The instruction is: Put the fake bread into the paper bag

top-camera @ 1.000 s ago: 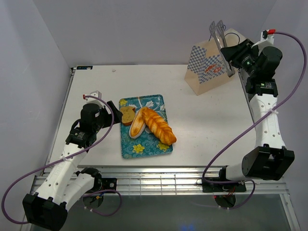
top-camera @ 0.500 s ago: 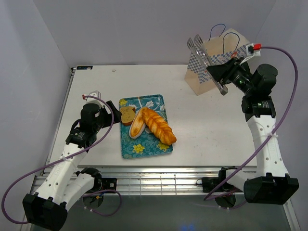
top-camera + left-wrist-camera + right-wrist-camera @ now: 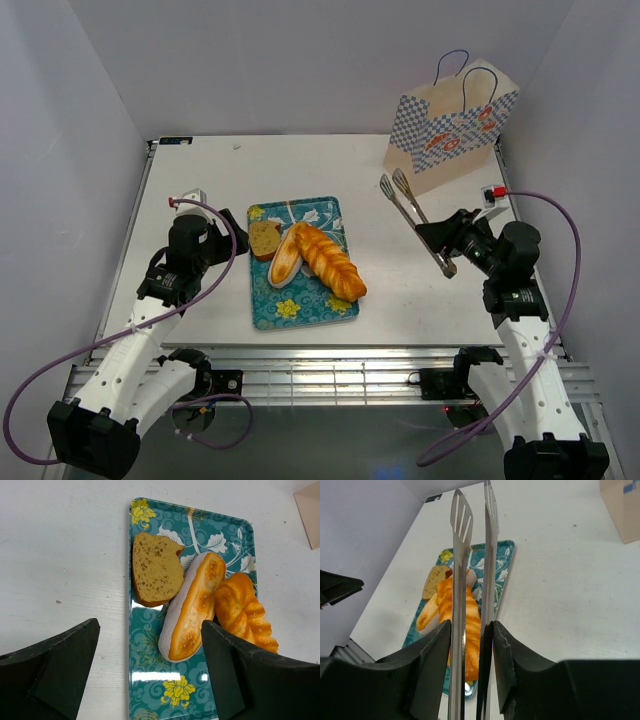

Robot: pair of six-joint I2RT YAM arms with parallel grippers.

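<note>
Three fake bread pieces lie on the blue patterned tray [image 3: 285, 308]: a toast slice [image 3: 264, 239] [image 3: 155, 569], an oval bun [image 3: 284, 257] [image 3: 192, 607] and a braided loaf [image 3: 330, 258] [image 3: 245, 611] [image 3: 465, 625]. The paper bag [image 3: 450, 130] stands at the far right. My right gripper [image 3: 447, 245] [image 3: 471, 645] is shut on the metal tongs [image 3: 410, 215] [image 3: 470, 570], held between tray and bag, tips pointing to the far side. My left gripper [image 3: 228, 232] [image 3: 150, 680] is open and empty at the tray's left edge.
A corner of the bag shows in the left wrist view [image 3: 309, 510] and in the right wrist view [image 3: 621, 507]. The side walls close in at left and right. The table's near edge runs along a metal rail [image 3: 330, 365].
My right arm has swung down and toward the near side, away from the bag, carrying the tongs from the bag's mouth to above the table right of the tray. The left arm has not moved.
</note>
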